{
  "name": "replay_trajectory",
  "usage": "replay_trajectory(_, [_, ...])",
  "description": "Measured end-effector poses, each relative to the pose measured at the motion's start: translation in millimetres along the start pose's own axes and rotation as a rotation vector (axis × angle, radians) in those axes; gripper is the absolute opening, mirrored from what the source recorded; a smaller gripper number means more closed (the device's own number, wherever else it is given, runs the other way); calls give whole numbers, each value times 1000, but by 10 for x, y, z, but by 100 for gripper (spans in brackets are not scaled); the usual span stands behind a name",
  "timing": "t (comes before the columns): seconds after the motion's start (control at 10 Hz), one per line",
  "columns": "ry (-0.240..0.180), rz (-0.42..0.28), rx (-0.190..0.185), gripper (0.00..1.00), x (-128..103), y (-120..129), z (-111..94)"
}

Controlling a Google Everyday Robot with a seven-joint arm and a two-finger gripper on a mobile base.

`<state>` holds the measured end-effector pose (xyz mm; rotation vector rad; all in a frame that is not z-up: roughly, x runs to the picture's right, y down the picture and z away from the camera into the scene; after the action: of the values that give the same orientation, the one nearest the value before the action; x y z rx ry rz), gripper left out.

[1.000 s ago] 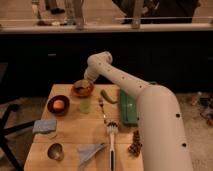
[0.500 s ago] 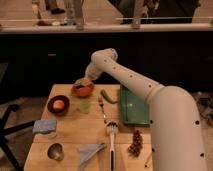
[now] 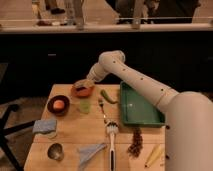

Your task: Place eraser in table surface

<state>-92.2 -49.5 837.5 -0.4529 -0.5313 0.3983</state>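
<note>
Camera view, end effector (image 3: 86,82) at bowl (image 3: 82,92), far edge

You see a smooth, cream-white arm (image 3: 145,85) built of thick rounded tubes, with a bulbous elbow joint and a row of small dark dots along its long segment. Its gripper (image 3: 86,83) sits at the arm's thin end, above the far edge of the table surface (image 3: 75,129).

Dark wall (image 3: 45,60) behind, pale ledge (image 3: 105,27) above, black chair (image 3: 7,125) left
</note>
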Motion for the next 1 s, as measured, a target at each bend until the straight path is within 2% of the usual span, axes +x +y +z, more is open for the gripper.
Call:
replay_trajectory(0.3, [-43, -10, -25, 0, 105, 161, -231])
replay_trajectory(0.5, [-62, -34, -58, 0, 140, 369, -347])
replay_trajectory(1.0, [-79, -99, -105, 0, 319, 954, -671])
